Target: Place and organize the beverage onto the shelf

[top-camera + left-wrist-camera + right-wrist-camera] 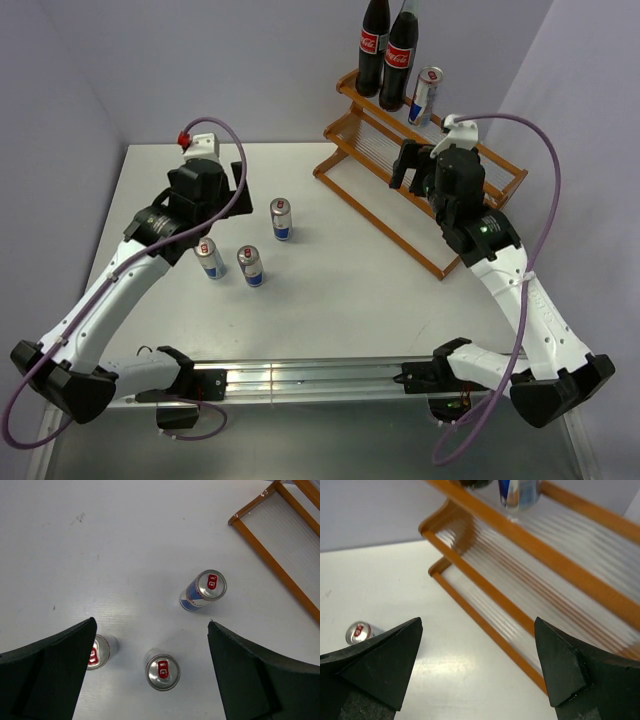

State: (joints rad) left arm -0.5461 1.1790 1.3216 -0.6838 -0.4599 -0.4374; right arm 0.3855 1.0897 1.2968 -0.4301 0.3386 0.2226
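— Where's the left claw [151, 625]?
— Left of the shelf [375, 180], jaws spread wide and empty, above three cans [250, 265] standing upright on the table [350, 290].
— And on the shelf?
— Two cola bottles [399, 60] and a fourth can [426, 95], upright side by side at the top tier's far end.
— The right claw [478, 625]?
— Wide apart too, gripping nothing, over the shelf's near half.

Top external: high behind the near edge, looking down and forward over the whole table [350, 290] to the shelf [420, 170] at the far right corner. Left wrist: close, aimed nearly straight down at three cans [162, 671] left of centre, clipping the shelf's end. Right wrist: close, angled along the shelf. Shared across all three: the shelf.
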